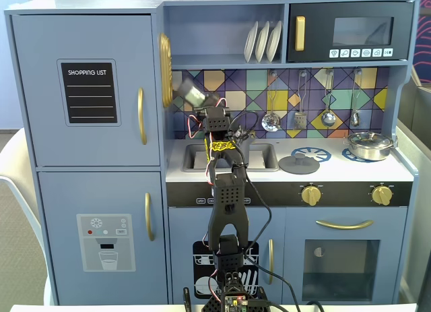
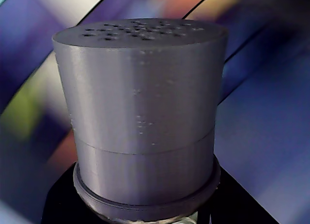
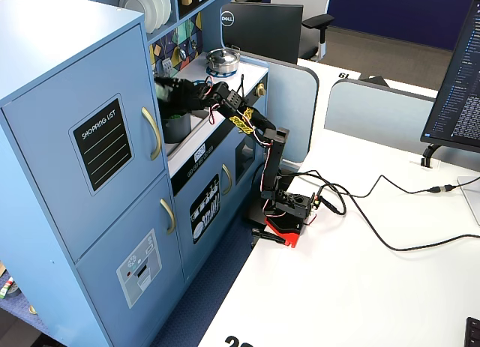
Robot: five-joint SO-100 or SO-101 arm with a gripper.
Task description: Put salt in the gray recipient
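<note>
My gripper (image 1: pixel 199 104) is shut on the salt shaker (image 1: pixel 190 94) and holds it tilted up and to the left, above the left part of the sink. In the wrist view the shaker's gray perforated top (image 2: pixel 140 88) fills the frame, with the black jaws low at either side of its base and my gripper (image 2: pixel 145 215) closed round it. In the side fixed view my gripper (image 3: pixel 169 92) hangs just above the dark gray recipient (image 3: pixel 178 128), which stands in the sink. In the front fixed view the arm hides the recipient. The label is not visible.
A flat gray knobbed lid (image 1: pixel 298 165) lies on the counter right of the sink (image 1: pixel 262 157). A shiny steel pan (image 1: pixel 369 145) sits on the far right burner. Utensils (image 1: pixel 328 116) hang on the tiled wall, and plates (image 1: pixel 262 41) stand on the shelf above.
</note>
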